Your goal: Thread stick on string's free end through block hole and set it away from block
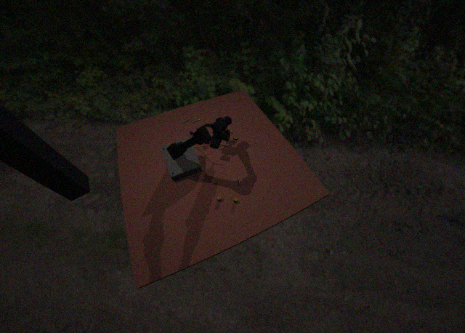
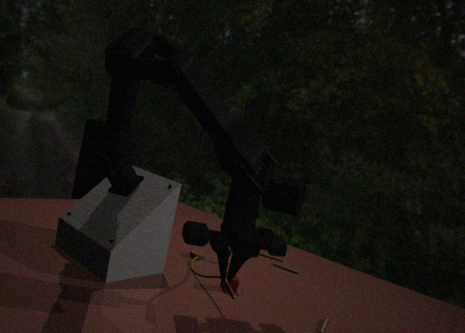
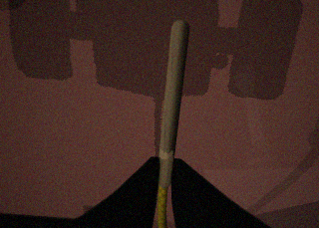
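Note:
My gripper [image 2: 226,280] [image 3: 164,165] is shut on the wooden stick [image 2: 230,289] [image 3: 175,84] at its string end. The stick sticks out beyond the fingertips, low over the table, its far end free. The yellow string [image 2: 204,275] [image 3: 161,204] leaves its rear end and curves in the exterior view towards the round button [image 2: 197,254] near the robot base. Height above the table is hard to judge. I cannot make out the block with the hole in these dark views.
A red cube [image 2: 235,284] shows directly behind the fingertips in the exterior view; contact cannot be told. Two loose sticks [image 2: 271,256] [image 2: 285,268] lie farther back, another stick [image 2: 324,324] nearer the camera. Small yellowish objects [image 1: 235,200] [image 1: 219,199] lie in front in the top view.

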Robot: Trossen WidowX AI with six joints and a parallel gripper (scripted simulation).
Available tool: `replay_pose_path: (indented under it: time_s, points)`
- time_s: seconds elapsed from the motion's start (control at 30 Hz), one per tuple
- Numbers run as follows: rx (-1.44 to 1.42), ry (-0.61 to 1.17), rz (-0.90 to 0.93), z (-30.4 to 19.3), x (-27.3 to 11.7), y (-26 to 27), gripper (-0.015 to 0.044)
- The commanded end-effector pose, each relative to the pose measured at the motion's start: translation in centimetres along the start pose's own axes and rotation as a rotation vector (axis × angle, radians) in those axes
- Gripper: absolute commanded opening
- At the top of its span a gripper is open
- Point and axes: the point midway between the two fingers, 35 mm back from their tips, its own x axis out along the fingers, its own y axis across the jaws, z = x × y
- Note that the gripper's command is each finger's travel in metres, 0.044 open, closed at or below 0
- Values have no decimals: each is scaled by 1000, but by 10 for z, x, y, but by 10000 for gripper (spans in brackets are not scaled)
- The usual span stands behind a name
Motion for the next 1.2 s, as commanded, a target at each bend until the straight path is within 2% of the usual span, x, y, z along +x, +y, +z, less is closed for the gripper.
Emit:
replay_pose_path:
  time_s: [0.0, 1.17]
  points:
    - [36, 4, 2, 0, 0, 6, 0]
    - [298, -14, 14, -7, -4, 48, 0]
